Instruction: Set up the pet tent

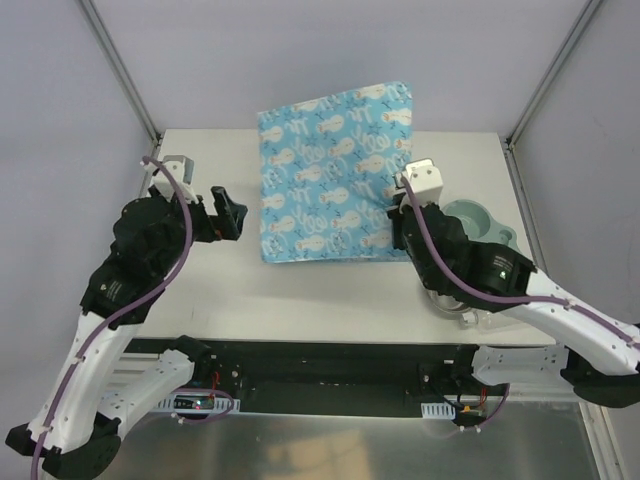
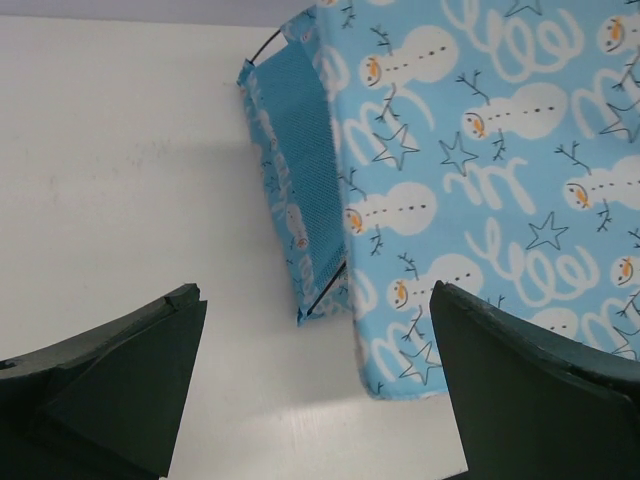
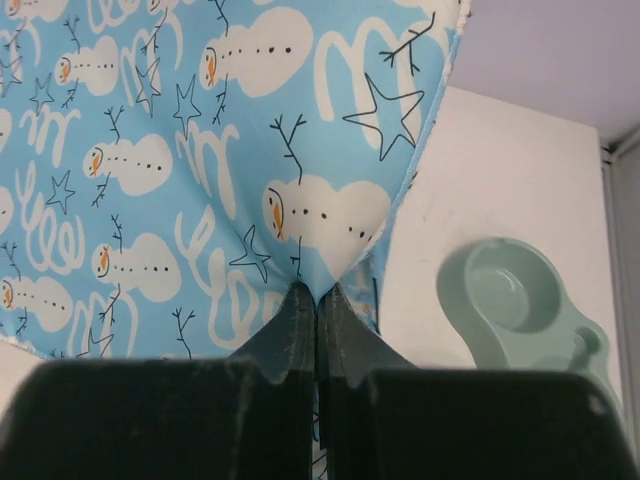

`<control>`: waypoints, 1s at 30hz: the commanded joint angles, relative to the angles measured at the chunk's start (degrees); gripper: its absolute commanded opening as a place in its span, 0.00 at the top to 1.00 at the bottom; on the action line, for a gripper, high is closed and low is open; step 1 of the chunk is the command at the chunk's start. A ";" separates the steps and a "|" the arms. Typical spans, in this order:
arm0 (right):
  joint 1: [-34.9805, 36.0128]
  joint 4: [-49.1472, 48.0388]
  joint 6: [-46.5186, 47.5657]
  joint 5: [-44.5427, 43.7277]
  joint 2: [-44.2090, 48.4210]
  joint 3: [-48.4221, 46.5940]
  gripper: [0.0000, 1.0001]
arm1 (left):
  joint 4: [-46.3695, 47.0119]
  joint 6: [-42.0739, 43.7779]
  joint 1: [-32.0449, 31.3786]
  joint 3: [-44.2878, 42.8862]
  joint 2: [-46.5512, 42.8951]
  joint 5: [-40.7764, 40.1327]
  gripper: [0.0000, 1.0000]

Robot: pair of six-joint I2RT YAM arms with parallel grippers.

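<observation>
I observe the pet tent (image 1: 335,175), blue fabric printed with white snowmen, with its near edge above the white table (image 1: 330,295) and one broad panel facing the overhead camera. The right gripper (image 3: 316,300) is at the tent's right edge, fingers pressed together and pinching a fold of its fabric. The left gripper (image 1: 232,212) is just beside the tent's left edge, fingers spread, touching nothing. A teal mesh panel (image 2: 300,150) edged by a thin black wire shows on the tent's left side. A pale green pet bowl (image 1: 482,222) sits right of the tent.
</observation>
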State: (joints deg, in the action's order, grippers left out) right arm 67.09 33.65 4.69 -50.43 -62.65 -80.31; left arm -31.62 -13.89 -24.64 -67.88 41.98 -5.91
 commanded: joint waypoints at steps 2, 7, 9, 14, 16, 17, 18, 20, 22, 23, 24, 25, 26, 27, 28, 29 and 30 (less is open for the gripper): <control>-0.91 9.40 -7.75 -6.87 5.43 3.40 1.00 | 13.85 -3.07 0.39 5.12 1.44 5.46 0.01; -1.35 14.33 -11.28 -7.22 7.90 6.57 1.00 | 17.11 -2.11 0.39 6.70 4.25 8.46 0.02; -1.52 15.65 -11.80 -8.44 7.64 7.89 1.00 | 16.94 -2.11 0.39 7.05 6.09 7.85 0.02; -1.96 17.50 -13.04 -10.56 5.79 9.12 1.00 | 17.11 -1.84 0.39 8.37 11.62 8.20 0.05; -2.14 16.11 -12.25 -10.65 5.09 10.00 1.00 | 17.46 -0.97 0.39 8.46 15.05 9.25 0.06; -2.14 15.92 -12.33 -10.56 4.74 10.26 1.00 | 17.81 -0.44 0.39 8.64 16.37 10.04 0.07; -2.23 15.66 -12.33 -10.56 4.21 10.53 1.00 | 18.34 0.09 0.39 8.73 17.60 11.00 0.09; -2.23 15.57 -12.33 -11.00 3.33 10.88 1.00 | 19.92 1.05 0.47 9.16 19.54 12.59 0.11; -2.23 17.58 -13.64 -12.58 2.98 10.44 1.00 | 21.41 1.49 0.39 9.87 21.12 12.77 0.11; -2.40 19.16 -14.26 -12.76 3.32 10.09 1.00 | 22.29 2.11 0.39 10.13 21.74 13.64 0.11; -2.40 19.70 -14.70 -12.50 4.11 9.83 1.00 | 22.82 2.46 0.39 10.57 22.35 14.43 0.11; -2.32 19.61 -14.62 -11.80 5.42 9.74 1.00 | 23.87 2.81 0.39 11.01 23.14 15.22 0.11; -2.31 19.61 -14.10 -10.05 6.74 9.56 1.00 | 24.66 3.16 0.39 11.36 23.76 16.45 0.11; -2.31 19.35 -13.48 -7.86 8.23 9.39 1.00 | 25.28 3.52 0.39 11.97 24.20 17.50 0.12; -2.31 18.65 -12.00 -5.84 9.99 9.56 1.00 | 25.72 3.69 0.39 12.41 24.64 18.30 0.12; -2.40 18.04 -10.59 -3.55 11.57 9.74 1.00 | 25.90 3.96 0.39 12.68 24.91 19.09 0.13; -2.32 17.94 -9.18 -2.49 13.33 9.82 1.00 | 25.99 4.48 0.39 12.86 25.00 19.53 0.14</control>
State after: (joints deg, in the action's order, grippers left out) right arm 65.04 51.81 -7.84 -57.14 -56.51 -69.49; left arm -10.68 -12.21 -24.64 -56.03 66.54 8.86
